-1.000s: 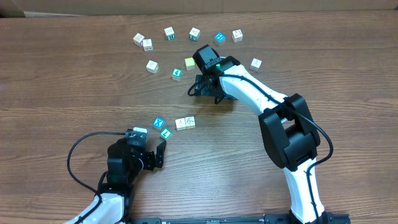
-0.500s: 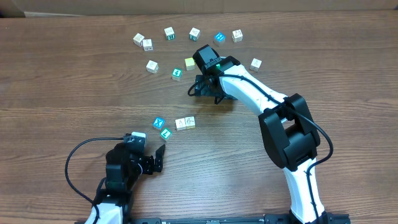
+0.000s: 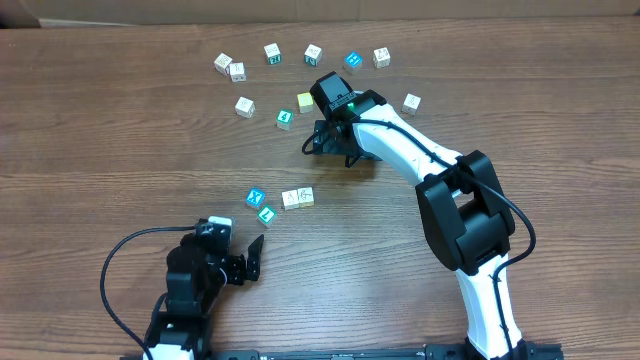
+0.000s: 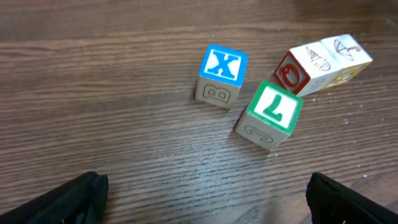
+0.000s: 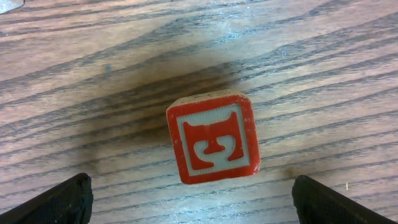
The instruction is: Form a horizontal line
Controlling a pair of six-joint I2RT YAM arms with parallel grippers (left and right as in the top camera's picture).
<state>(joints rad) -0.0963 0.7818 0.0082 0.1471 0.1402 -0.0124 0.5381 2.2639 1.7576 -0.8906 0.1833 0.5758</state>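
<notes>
Four blocks lie close together mid-table: a blue X block (image 3: 255, 197) (image 4: 222, 76), a green block (image 3: 266, 213) (image 4: 270, 115), and two white blocks (image 3: 291, 199) (image 3: 305, 196), the nearer one with a red side (image 4: 305, 67). My left gripper (image 3: 247, 260) (image 4: 205, 208) is open and empty, in front of and to the left of them. My right gripper (image 3: 330, 148) (image 5: 199, 208) is open, low over a red block (image 5: 212, 138) that stands between and just beyond its fingers. That block is hidden in the overhead view.
Several more blocks are scattered across the far side: white ones (image 3: 223, 63), (image 3: 272, 53), (image 3: 381, 57), (image 3: 411, 103), a blue one (image 3: 352, 61), a yellow-green one (image 3: 305, 102) and a green one (image 3: 285, 119). The left arm's cable loops at the front left (image 3: 110, 275).
My left arm has drawn back toward the front edge, away from the middle blocks, with its gripper still open. The right arm and all blocks have not moved.
</notes>
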